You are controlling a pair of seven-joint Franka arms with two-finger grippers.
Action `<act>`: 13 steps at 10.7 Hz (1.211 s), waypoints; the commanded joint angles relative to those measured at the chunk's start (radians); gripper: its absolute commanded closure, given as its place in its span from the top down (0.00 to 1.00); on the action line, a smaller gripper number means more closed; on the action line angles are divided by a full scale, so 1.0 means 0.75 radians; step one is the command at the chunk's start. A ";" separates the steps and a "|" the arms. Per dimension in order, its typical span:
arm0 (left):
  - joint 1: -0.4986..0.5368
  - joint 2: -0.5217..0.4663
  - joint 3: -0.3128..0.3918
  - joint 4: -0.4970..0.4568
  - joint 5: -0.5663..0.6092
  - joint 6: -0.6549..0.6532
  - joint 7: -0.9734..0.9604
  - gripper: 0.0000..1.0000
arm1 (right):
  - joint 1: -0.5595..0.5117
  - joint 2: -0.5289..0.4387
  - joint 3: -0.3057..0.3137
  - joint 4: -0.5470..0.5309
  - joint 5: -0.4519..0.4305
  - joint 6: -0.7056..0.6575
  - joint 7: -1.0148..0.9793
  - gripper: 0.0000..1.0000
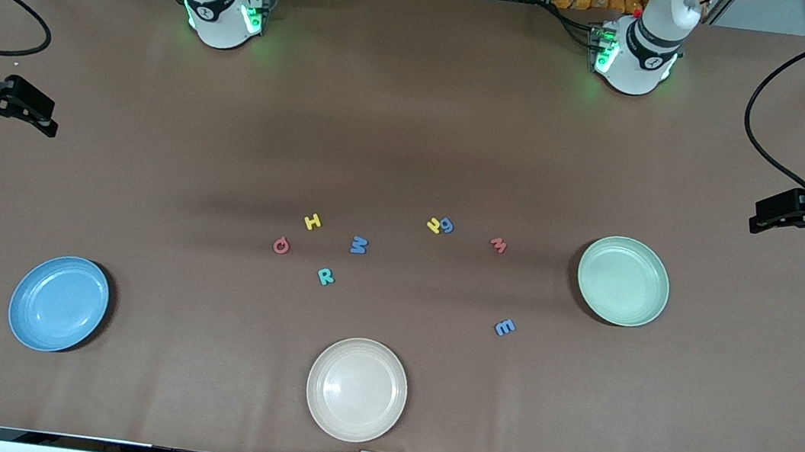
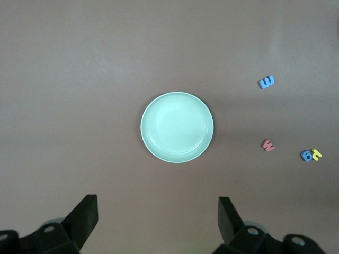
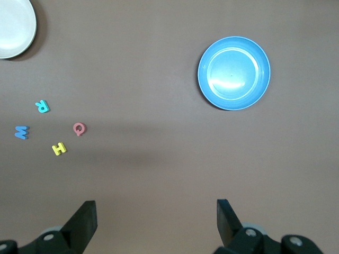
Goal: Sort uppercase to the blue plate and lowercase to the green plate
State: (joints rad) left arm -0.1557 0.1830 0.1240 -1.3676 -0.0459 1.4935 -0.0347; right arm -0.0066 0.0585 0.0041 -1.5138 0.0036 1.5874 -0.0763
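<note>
Uppercase letters lie mid-table: yellow H, red Q, blue W, teal R. Toward the left arm's end lie the lowercase ones: yellow h touching blue g, red w, and a blue E-like letter. The blue plate sits at the right arm's end and the green plate at the left arm's end; neither holds anything. My left gripper hangs open over bare table near the green plate. My right gripper hangs open over bare table near the blue plate.
A cream plate with nothing on it sits near the table's front edge, nearer the front camera than the letters. Black cables loop over the table at both ends.
</note>
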 commanded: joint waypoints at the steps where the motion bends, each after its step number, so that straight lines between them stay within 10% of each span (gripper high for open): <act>1: -0.021 0.046 -0.006 0.009 0.016 -0.011 -0.074 1.00 | -0.020 -0.013 0.007 -0.011 0.001 -0.006 -0.021 1.00; 7: -0.072 0.298 -0.008 0.009 -0.037 0.262 -0.174 1.00 | -0.018 -0.011 0.009 -0.011 -0.001 -0.002 -0.021 1.00; 13: -0.403 0.380 -0.014 -0.005 -0.149 0.301 -0.477 1.00 | -0.051 0.077 0.007 0.000 -0.007 0.070 -0.013 1.00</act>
State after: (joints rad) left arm -0.4227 0.4515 0.1030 -1.3747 -0.1022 1.7091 -0.3433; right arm -0.0266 0.0880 0.0022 -1.5175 0.0036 1.6220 -0.0804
